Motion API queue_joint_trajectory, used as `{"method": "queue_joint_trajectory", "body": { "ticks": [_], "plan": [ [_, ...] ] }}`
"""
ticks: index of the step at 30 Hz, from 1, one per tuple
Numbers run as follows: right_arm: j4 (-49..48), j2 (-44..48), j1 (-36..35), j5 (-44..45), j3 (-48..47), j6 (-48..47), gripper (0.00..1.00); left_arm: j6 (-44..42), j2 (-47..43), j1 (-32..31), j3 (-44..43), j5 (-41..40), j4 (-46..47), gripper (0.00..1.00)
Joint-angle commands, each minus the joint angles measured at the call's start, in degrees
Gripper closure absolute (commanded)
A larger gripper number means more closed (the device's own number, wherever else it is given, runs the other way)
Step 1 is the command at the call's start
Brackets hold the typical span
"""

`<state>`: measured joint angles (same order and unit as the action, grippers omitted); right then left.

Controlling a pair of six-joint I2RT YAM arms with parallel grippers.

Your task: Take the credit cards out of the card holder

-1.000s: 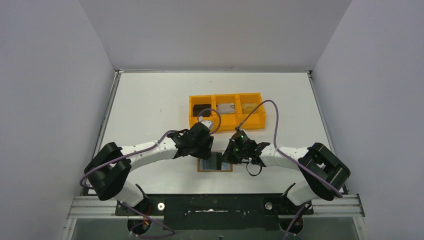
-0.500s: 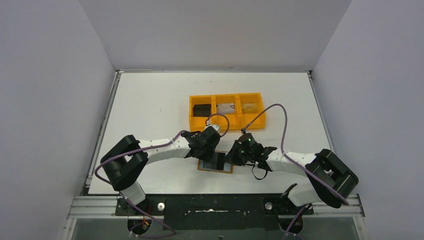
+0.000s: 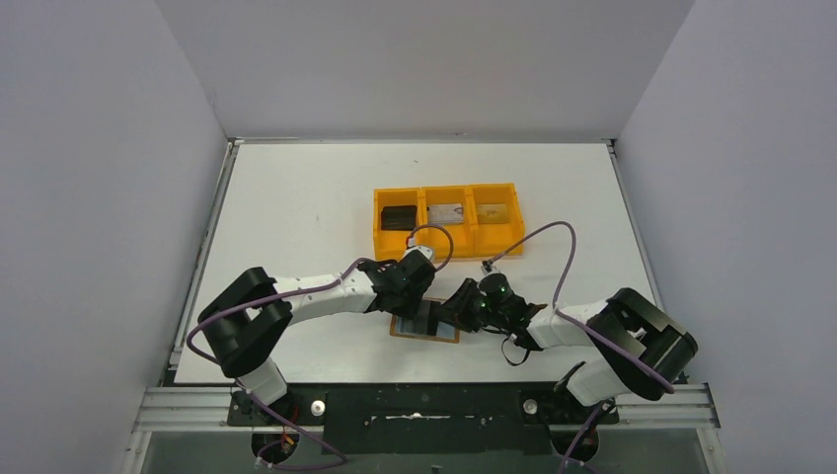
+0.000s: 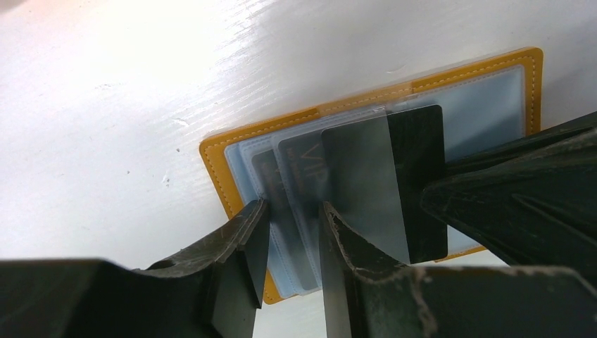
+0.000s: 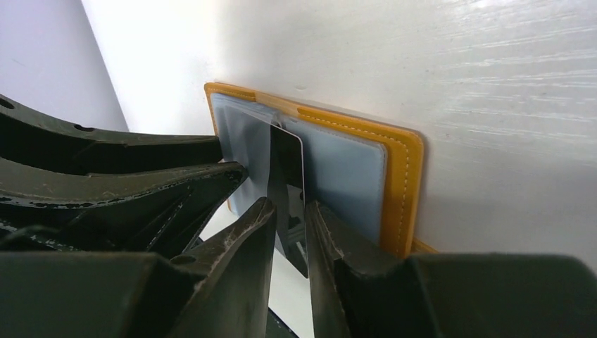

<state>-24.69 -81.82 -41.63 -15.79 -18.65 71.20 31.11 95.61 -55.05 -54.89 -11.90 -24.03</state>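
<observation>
now, right claw (image 5: 290, 208) astride dark card (image 5: 288, 163)

One card holder (image 4: 486, 98), one orange tray (image 3: 395, 243)

The card holder (image 4: 366, 98) has a tan leather-like rim and glossy clear plastic pockets. The credit card (image 4: 419, 183) is dark, mirror-smooth. The counter (image 4: 105, 105) is white, faintly grained. The left gripper (image 4: 292, 232) and right gripper (image 5: 290, 215) are scuffed matt black.

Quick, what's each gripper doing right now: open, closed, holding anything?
Left gripper: open, fingertips down on the wallet, nothing pinched.
Right gripper: open, a dark card standing between its fingers, apparently not clamped.
</observation>
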Motion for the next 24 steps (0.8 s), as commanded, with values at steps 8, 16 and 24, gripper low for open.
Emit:
{"method": "queue_joint_trajectory", "body": {
  "ticks": [8,16,24],
  "plan": [
    [-9.8,-0.8,-0.7,2.1,3.0,2.5,0.96,0.7,3.2,-1.1,3.4,1.7,-1.6,0.79],
    [-3.7,6.3,-0.3,5.1,4.9,2.3,1.0,1.7,1.6,-1.1,4.0,0.7,-1.5,0.79],
    [6.2,13.2,0.3,7.3,4.5,0.2,1.0,2.6,-1.7,-0.9,1.7,-1.2,-2.9,0.71]
  ]
}}
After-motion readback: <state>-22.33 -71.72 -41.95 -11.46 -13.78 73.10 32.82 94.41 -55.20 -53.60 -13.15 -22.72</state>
